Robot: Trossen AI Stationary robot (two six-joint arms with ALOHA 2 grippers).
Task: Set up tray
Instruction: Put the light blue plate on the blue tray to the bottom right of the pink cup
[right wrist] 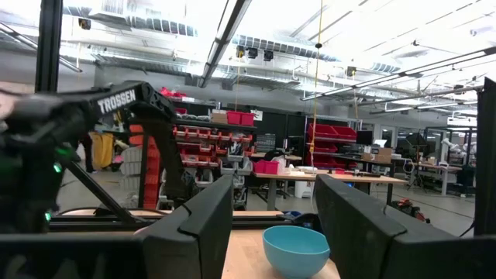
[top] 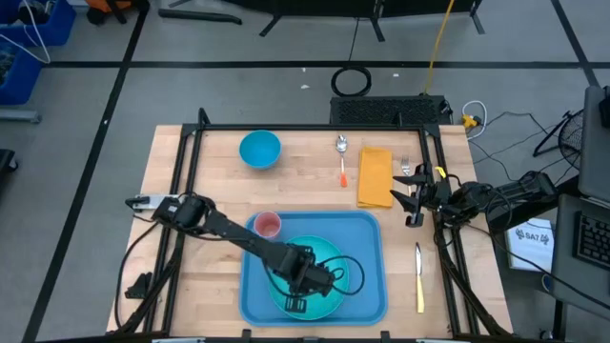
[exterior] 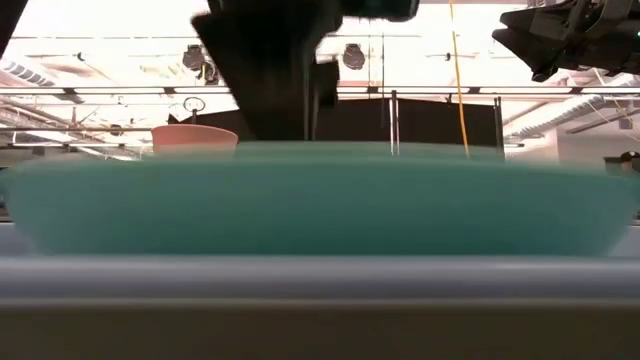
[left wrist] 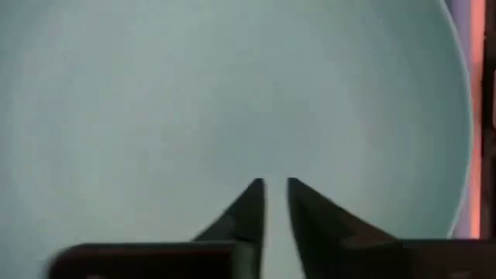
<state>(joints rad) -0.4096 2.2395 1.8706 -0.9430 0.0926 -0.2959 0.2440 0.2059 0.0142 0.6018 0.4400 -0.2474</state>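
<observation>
I see the worktop point(top: 210, 276) filling the high view's middle; the tray point(top: 370, 286) lies at its lower centre, carrying the teal plate point(top: 329, 250) and a pink cup point(top: 268, 225); my left claw point(top: 296, 303) hovers over the plate, fingers nearly together, holding nothing; I'd lift it straight up, clear of the rim; my right claw point(top: 413, 196) waits at right, fingers apart, beside the napkin point(top: 375, 176).

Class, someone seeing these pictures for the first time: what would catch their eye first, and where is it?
The light-blue tray at the table's near edge, holding a round teal plate and a pink cup. The left gripper hangs over the plate, fingers nearly together. The right gripper waits open near the yellow-orange napkin.
</observation>
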